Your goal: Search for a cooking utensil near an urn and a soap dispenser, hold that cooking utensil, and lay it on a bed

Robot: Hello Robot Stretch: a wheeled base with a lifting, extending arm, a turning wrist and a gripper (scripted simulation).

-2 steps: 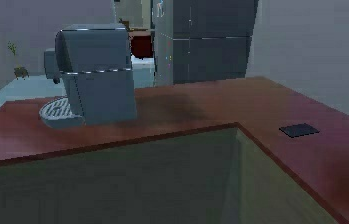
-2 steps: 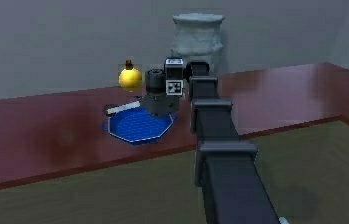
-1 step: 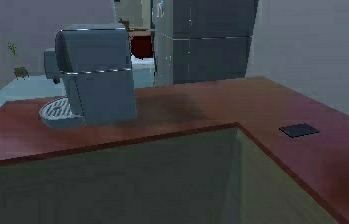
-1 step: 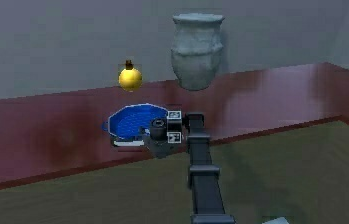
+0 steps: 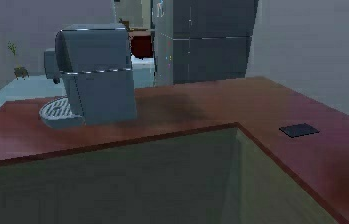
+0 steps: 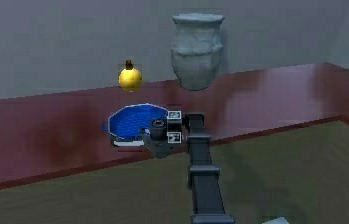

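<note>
In the forward view a red-brown counter point(image 5: 182, 105) bends in an L. At its left end stands a grey coffee machine point(image 5: 94, 72). Beyond the counter a small red thing point(image 5: 142, 45) shows just left of a tall grey fridge point(image 5: 214, 40). Toward the right a small dark plate point(image 5: 301, 130) lies flat on the counter top.

In the arm side view a counter point(image 6: 282, 100) of the same colour runs across. Up and left of the gripper point(image 6: 154, 138), farther out on the counter and apart from it, stands a yellow bottle point(image 6: 130, 75), round with a small dark top. Just left of the gripper, and reaching behind it, lies the blue pan point(image 6: 134, 120), a flat round thing with a pale rim that rests on the counter. The gripper's dark body sits at the pan's right edge, but I cannot tell whether it touches the pan or hangs over it. With the pan lying on the counter at the fingers, I cannot tell whether the gripper holds anything, nor how its fingers stand. Just right of the gripper are the two white squares point(image 6: 175, 118). From them the arm point(image 6: 204, 185) runs down to the bottom edge. Up and right of the gripper, at the counter's far side, a grey urn point(image 6: 198, 48) stands upright, apart from the pan and the bottle.
</note>
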